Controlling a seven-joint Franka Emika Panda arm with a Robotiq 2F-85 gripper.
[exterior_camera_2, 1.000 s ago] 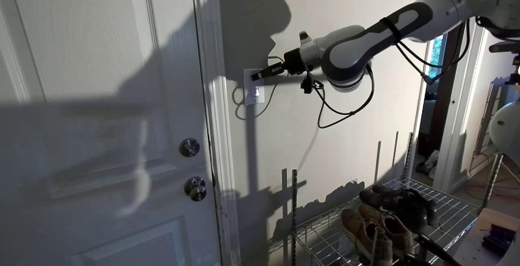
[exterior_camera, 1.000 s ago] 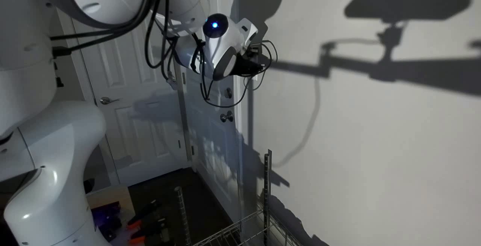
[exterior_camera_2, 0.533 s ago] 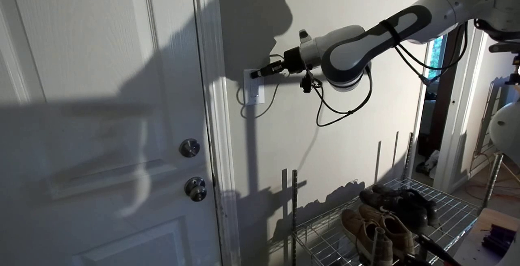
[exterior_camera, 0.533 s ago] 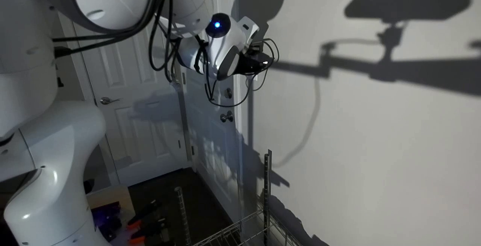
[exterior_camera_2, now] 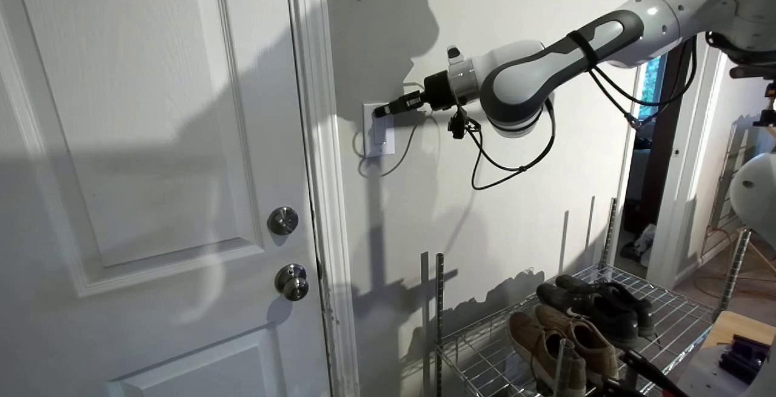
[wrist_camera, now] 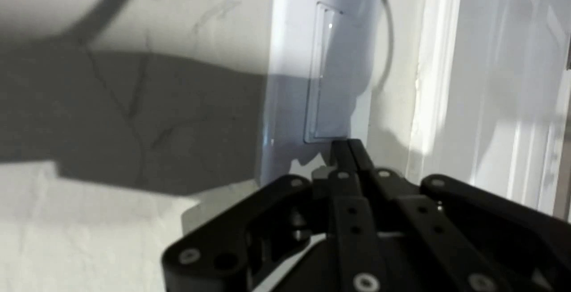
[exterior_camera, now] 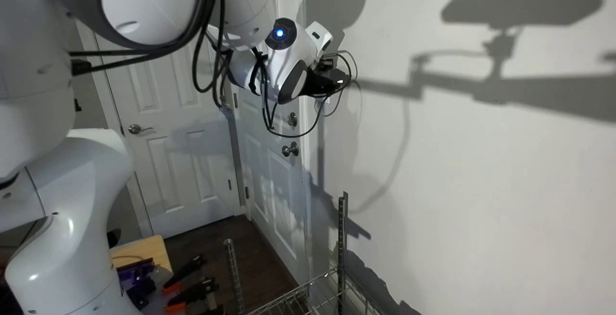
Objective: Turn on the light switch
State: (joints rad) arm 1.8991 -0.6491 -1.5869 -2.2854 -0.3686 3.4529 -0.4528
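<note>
As the whole job comes down to one press, begin at the switch (wrist_camera: 332,78), tall and flat, set in a pale plate (wrist_camera: 285,113) on the wall (exterior_camera_2: 515,221), just beside the door frame (exterior_camera_2: 318,142). The pincer (wrist_camera: 348,142) is closed, its two fingers (wrist_camera: 341,156) side by side with nothing held between them, so it makes one blunt prod. In an exterior view the fingertips (exterior_camera_2: 380,111) lie over the upper end of the switch; the wrist view has the plate the other way up and shows them at that same end. Whether they bear on it or stop just short I cannot quite tell, since they hide the very spot. I judge the step in hand to be the press itself. On the door (exterior_camera_2: 151,179), a soft shadow (exterior_camera_2: 279,311) falls below the lower knob (exterior_camera_2: 293,286), which hints at light from above, so the switch may well be on already. If so, the next move calls for backing the arm (exterior_camera_2: 564,60) straight off the wall, with care not to drag downward across the switch and flick it back. If not, it wants a short, firm push at that same upper end, square to the wall, the fingers together throughout.
</note>
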